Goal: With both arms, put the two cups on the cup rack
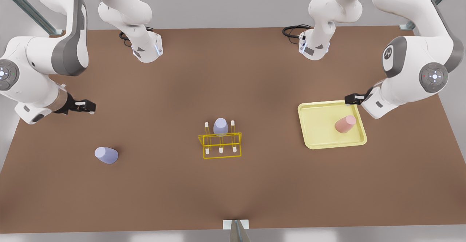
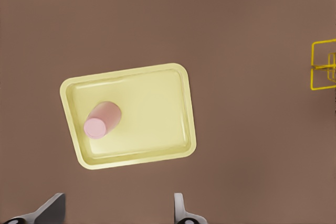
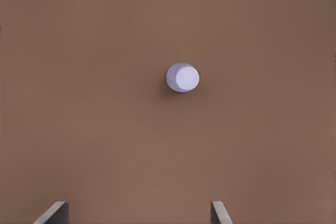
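Observation:
A pink cup (image 1: pixel 345 124) stands upside down on the pale-yellow tray (image 1: pixel 318 125) at the front view's right; the left wrist view looks down on this cup (image 2: pixel 102 119). My left gripper (image 1: pixel 350 98) hovers open beside the tray's far corner, its fingers (image 2: pixel 178 205) empty. A lavender cup (image 1: pixel 106 155) stands upside down on the table at the front view's left, and the same cup (image 3: pixel 182 77) appears in the right wrist view. My right gripper (image 1: pixel 89 106) hangs open, up and back from it. In the middle, the yellow cup rack (image 1: pixel 209 136) holds another lavender cup (image 1: pixel 220 126) on a back peg.
The tray (image 2: pixel 152 108) has a raised rim, and an edge of the rack (image 2: pixel 313 66) shows off to one side of it. Both arm bases and their cables sit along the table's far edge. Open brown tabletop lies between the rack and each cup.

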Robot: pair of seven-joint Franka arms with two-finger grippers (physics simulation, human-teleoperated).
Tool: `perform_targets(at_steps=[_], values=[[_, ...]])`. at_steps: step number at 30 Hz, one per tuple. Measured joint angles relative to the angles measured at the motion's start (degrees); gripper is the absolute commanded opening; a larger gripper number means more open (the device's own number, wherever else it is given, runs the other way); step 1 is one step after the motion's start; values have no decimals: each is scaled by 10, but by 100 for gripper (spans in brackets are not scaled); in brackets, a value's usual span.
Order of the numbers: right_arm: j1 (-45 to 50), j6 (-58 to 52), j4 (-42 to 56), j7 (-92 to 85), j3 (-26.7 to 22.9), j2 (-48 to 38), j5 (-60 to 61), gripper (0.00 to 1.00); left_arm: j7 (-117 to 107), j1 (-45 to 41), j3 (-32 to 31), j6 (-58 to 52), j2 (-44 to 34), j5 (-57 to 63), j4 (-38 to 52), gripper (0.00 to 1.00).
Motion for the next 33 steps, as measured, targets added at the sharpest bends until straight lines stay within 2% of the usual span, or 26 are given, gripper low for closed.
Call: perform_targets(at_steps=[2, 5, 8, 13, 19, 29, 31, 33], values=[[-1, 9, 6, -3, -1, 6, -1, 100, -1, -2, 2, 9, 0, -1, -1, 100], [-28, 45, 19, -9, -1, 87, 0, 100, 11, 1, 60, 66, 7, -5, -113, 100], [-63, 91, 27, -14, 0, 172, 4, 100, 36, 18, 91, 188, 21, -13, -262, 100], [-88, 171, 24, -21, 0, 251, 24, 100, 76, 23, 97, 368, 41, -18, -385, 100], [-91, 287, -51, -26, 3, 264, 53, 100, 119, 31, 98, 474, 61, -18, -420, 100], [-91, 383, -100, -38, 3, 278, 46, 100, 168, 21, 97, 521, 104, -19, -438, 100], [-91, 391, -105, -40, 3, 281, 38, 100, 175, 21, 97, 525, 108, -19, -438, 82], [-91, 397, -107, -42, 2, 284, 32, 100, 180, 21, 97, 528, 109, -18, -438, 82]])
